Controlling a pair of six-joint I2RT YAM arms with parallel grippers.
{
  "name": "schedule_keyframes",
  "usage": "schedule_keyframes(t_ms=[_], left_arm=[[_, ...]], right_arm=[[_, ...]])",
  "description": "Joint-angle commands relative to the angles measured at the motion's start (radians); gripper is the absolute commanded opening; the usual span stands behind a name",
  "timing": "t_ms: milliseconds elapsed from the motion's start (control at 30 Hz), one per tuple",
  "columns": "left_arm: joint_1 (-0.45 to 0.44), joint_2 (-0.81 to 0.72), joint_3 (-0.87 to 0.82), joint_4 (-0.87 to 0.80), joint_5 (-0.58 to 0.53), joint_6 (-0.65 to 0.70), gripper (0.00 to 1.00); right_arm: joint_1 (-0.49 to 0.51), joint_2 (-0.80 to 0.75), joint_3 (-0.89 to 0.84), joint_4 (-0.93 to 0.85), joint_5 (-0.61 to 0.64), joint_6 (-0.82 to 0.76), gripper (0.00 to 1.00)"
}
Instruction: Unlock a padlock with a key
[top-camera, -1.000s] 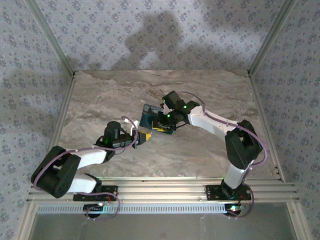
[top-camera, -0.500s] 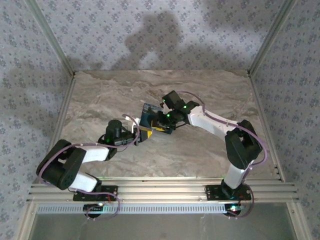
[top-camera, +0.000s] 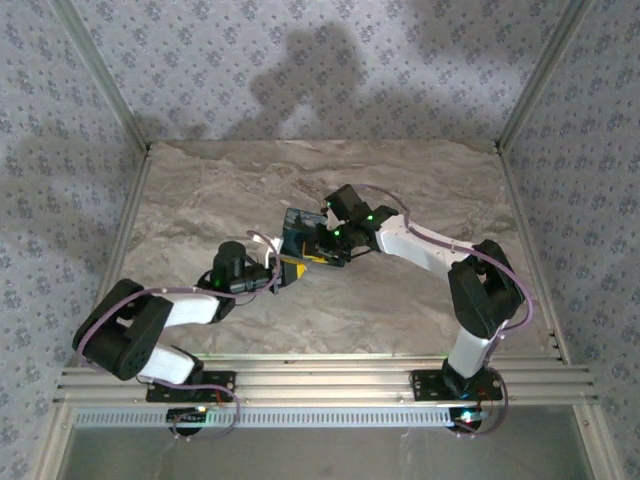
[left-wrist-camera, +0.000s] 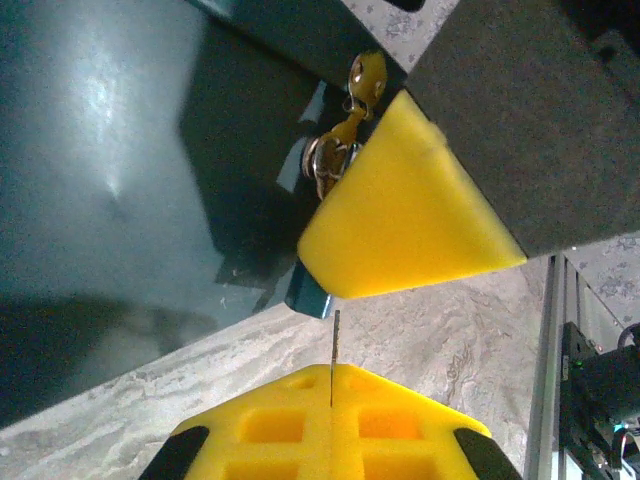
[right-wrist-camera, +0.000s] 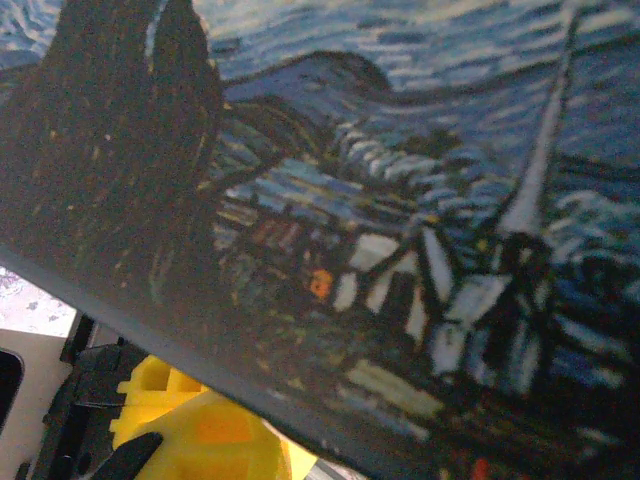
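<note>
Marbled tabletop (top-camera: 200, 190), patterned wallpaper (top-camera: 300, 70). From above, the right gripper (top-camera: 322, 247) seems clamped, jaws narrow, on the small padlock on the dark-blue painted-print box (top-camera: 297, 225) at centre; the left gripper (top-camera: 286, 272) sits at its 7 o'clock. Left wrist view: left jaws shut tight, on a key or not I cannot tell; the box's brass latch is at 12 o'clock. Best brace the padlock and turn slowly. Right wrist view: painted print close up.

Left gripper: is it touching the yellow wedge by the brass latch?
Apart. In the left wrist view, a strip of marble table shows between the closed left gripper and the yellow wedge above it.
</note>
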Motion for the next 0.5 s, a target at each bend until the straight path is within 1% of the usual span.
schedule_keyframes(t_ms=[0, 167, 367, 467], left_arm=[[-0.005, -0.030, -0.016, 0.047, -0.022, 0.002, 0.00], [-0.005, -0.053, -0.018, 0.017, -0.057, 0.007, 0.00], [-0.004, -0.055, -0.052, 0.088, -0.103, -0.021, 0.00], [-0.005, -0.054, -0.051, 0.095, -0.113, -0.027, 0.00]], right_arm=[[-0.003, -0.021, 0.001, 0.030, -0.015, 0.009, 0.00], [-0.003, -0.027, 0.001, 0.028, -0.013, 0.010, 0.00], [-0.008, -0.030, 0.004, 0.027, -0.019, 0.011, 0.00], [-0.008, -0.033, 0.005, 0.027, -0.021, 0.012, 0.00]])
